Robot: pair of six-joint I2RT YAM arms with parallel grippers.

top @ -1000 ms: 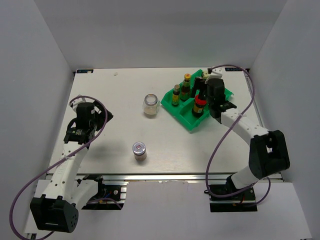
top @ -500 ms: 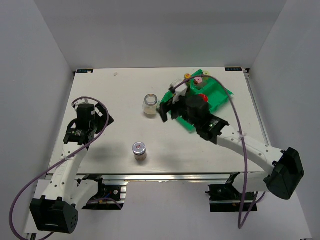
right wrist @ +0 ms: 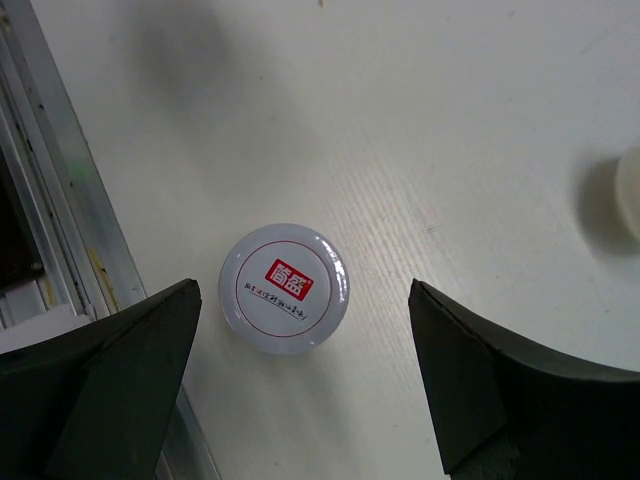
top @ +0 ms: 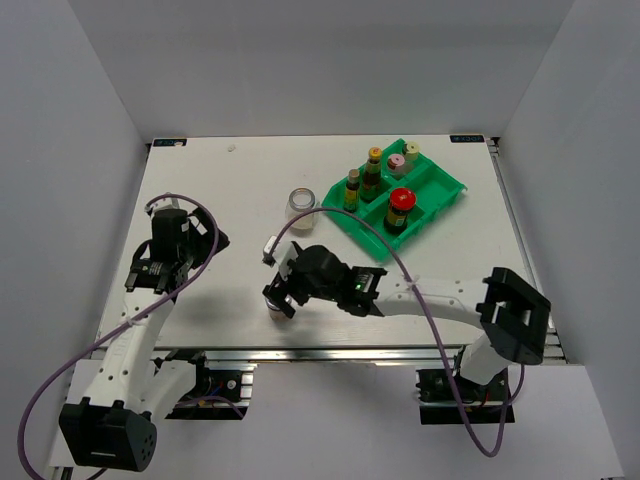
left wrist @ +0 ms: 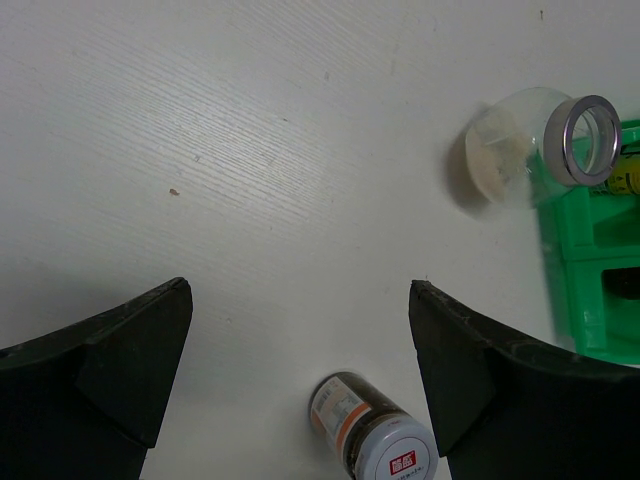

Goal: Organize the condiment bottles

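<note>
1. The right hand (top: 284, 288) hangs over the silver-lidded jar (right wrist: 284, 289) near the surface's (top: 220, 190) front edge, fingers spread wide, gripping nothing.
2. The left hand (left wrist: 300, 340) is wide open and empty.
3. The clear jar (top: 300, 203) sits just beside the tray (top: 438, 186).
4. In the tray are the red-lidded jar (top: 400, 208), two yellow-capped bottles (top: 373, 170) and two shakers (top: 396, 162).

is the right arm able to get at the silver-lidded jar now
Probably yes: the right gripper hangs open straight over the jar, and nothing stands close beside it.
</note>
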